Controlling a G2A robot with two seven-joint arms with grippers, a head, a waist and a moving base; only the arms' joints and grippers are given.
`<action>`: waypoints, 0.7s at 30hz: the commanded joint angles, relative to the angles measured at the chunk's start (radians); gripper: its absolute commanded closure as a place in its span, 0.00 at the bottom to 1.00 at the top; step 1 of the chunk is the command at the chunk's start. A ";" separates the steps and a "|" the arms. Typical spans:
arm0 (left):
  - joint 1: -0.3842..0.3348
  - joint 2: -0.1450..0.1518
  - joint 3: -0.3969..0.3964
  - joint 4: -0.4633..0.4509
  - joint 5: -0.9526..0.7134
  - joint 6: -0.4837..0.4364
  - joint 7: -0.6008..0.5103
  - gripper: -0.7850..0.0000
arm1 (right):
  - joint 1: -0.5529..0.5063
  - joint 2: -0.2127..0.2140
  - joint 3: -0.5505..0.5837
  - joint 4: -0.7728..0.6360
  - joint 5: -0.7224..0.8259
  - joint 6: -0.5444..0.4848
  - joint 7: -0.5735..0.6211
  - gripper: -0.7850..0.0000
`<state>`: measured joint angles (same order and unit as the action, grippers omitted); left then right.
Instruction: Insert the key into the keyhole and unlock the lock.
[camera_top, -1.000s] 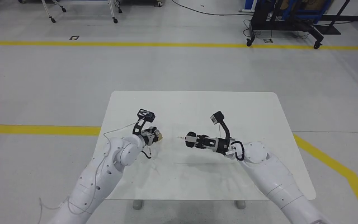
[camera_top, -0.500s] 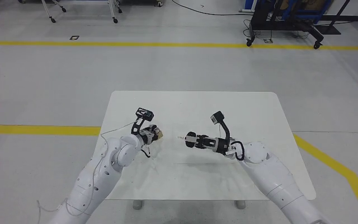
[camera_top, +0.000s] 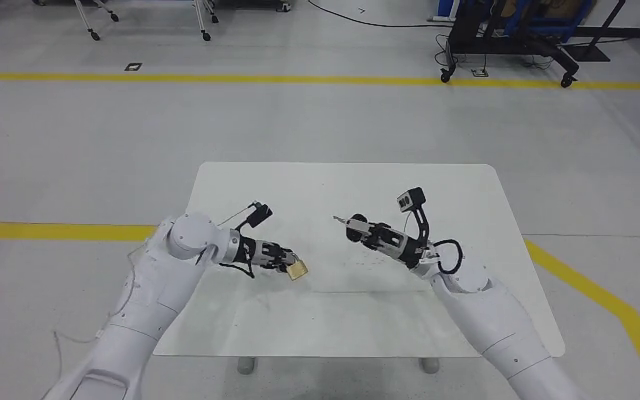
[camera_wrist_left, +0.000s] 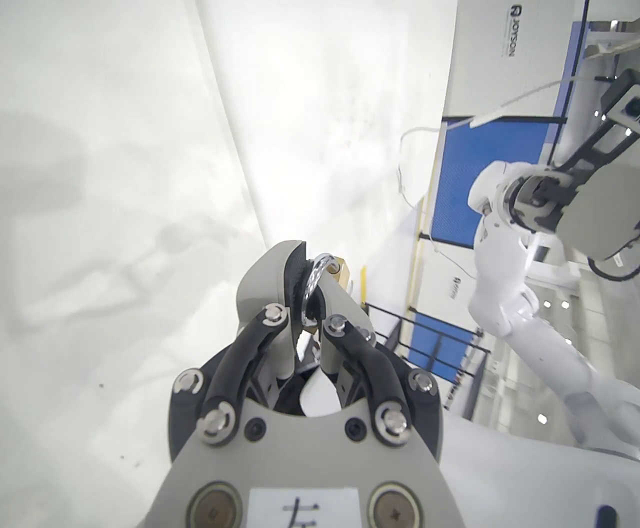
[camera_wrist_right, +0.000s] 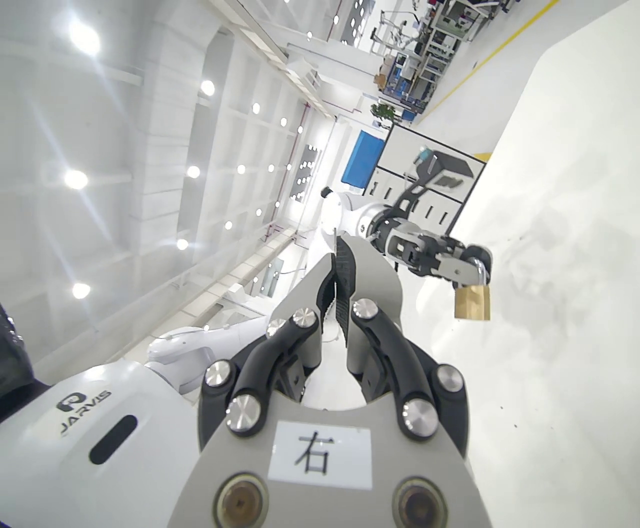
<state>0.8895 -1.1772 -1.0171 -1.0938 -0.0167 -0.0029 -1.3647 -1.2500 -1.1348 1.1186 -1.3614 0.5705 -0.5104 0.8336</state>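
Observation:
My left gripper (camera_top: 282, 263) is shut on the silver shackle (camera_wrist_left: 314, 280) of a brass padlock (camera_top: 297, 269), held just above the white table (camera_top: 450, 190) left of its middle. In the right wrist view the padlock (camera_wrist_right: 472, 301) hangs below the left gripper (camera_wrist_right: 462, 262). My right gripper (camera_top: 354, 228) is a short way right of the padlock and farther back, shut on a small key whose pale tip (camera_top: 340, 218) points left. In its own view the fingers (camera_wrist_right: 350, 265) are pressed together. Key and padlock are apart.
The tabletop around both grippers is bare white, with its front edge (camera_top: 330, 355) close behind the arms. Yellow floor lines (camera_top: 300, 78) and wheeled racks (camera_top: 510, 45) lie far behind the table.
My left arm has swung its elbow outward and carried the padlock right and toward the table's front. My right gripper has shifted slightly right and back, with the key tilted.

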 joint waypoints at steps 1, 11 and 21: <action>-0.036 -0.011 0.023 0.054 -0.054 0.005 -0.042 1.00 | -0.012 0.003 0.018 -0.014 0.048 0.009 0.018 1.00; -0.186 -0.072 0.112 0.285 -0.228 -0.012 -0.141 1.00 | -0.128 0.028 0.157 -0.206 0.128 0.074 0.019 1.00; -0.186 -0.072 0.112 0.285 -0.228 -0.012 -0.141 1.00 | -0.128 0.028 0.157 -0.206 0.128 0.074 0.019 1.00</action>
<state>0.7032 -1.2491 -0.9052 -0.8090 -0.2451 -0.0150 -1.5058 -1.3783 -1.1071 1.2751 -1.5672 0.6980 -0.4364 0.8524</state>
